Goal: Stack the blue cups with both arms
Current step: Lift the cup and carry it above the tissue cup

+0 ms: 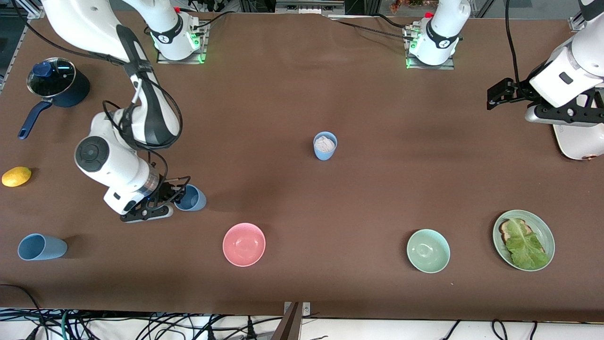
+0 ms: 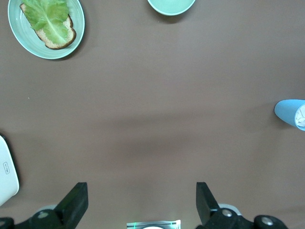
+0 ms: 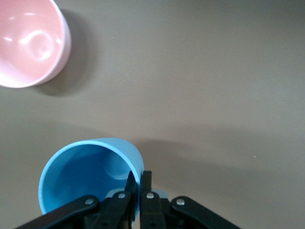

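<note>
My right gripper is above the table, shut on the wall of a light-blue cup. In the right wrist view, one finger of the right gripper is inside the blue cup and the other is outside it. A second blue cup, with something white crumpled in it, stands mid-table and also shows in the left wrist view. A third blue cup sits toward the right arm's end, nearer the front camera. My left gripper waits open over bare table at its own end.
A dark-blue lidded saucepan and a lemon lie at the right arm's end. A pink bowl, a mint bowl and a green plate of toast and lettuce line the near edge. A white object lies under the left arm.
</note>
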Available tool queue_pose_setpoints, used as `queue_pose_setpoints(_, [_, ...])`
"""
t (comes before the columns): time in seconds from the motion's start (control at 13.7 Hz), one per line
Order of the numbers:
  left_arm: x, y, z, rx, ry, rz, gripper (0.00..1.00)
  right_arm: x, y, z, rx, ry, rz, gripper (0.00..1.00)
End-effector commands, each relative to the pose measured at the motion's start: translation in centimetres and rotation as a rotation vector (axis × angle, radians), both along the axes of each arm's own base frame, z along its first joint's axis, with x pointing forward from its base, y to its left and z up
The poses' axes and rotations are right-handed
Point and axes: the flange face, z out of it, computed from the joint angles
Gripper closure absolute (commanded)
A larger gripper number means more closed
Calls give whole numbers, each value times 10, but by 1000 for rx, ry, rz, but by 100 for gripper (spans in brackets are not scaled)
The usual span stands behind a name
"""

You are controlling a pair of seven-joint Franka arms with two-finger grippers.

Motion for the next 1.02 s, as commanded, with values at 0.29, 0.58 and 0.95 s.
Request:
queue_pose_setpoints(0.29, [0,1,4,-14,7,-8,0,-16,27,101,19,36,67,100])
queue_pose_setpoints(0.58, [0,1,4,-15,7,-9,0,-33,71,110,3,47,15,100])
queue_pose_setpoints(0.95, [0,2,4,-14,7,-6,0,-55,119,121,-16,44,-45,100])
